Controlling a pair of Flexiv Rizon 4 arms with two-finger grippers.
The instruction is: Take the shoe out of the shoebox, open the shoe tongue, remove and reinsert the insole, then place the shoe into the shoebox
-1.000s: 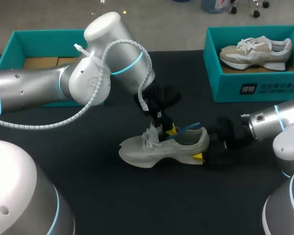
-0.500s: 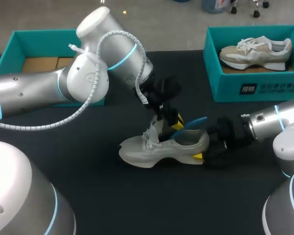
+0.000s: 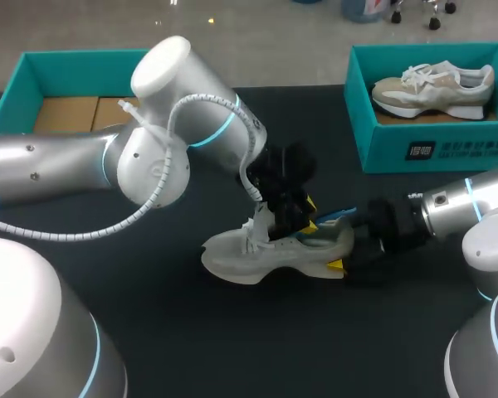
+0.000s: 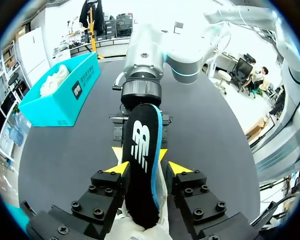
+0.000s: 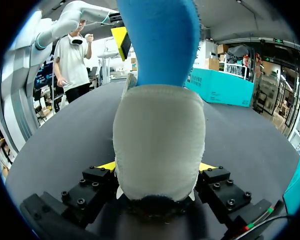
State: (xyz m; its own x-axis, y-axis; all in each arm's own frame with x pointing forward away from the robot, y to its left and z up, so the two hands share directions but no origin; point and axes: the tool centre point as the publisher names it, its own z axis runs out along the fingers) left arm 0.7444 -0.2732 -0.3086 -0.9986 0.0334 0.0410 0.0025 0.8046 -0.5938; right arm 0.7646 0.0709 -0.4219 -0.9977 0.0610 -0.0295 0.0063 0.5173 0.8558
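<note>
Fingers of our left gripper (image 4: 150,167) stand a little apart on either side of the insole (image 4: 140,145), its black face up and its blue edge showing. The insole runs out ahead of them toward our right gripper (image 5: 157,167), and its near end dips into the white shoe (image 3: 261,253) just under the tips. The right gripper is closed wide on the shoe's heel, with one yellow tip at each side of it. The blue underside of the insole rises just ahead of and above those fingers. The shoe sits on its sole on the table (image 3: 191,332), toe pointing away from the right fingers. A teal box (image 3: 66,70) lies well apart from the left fingers, on our left side. A second box (image 3: 432,149), well apart from the right fingers, holds another shoe (image 3: 436,87).
</note>
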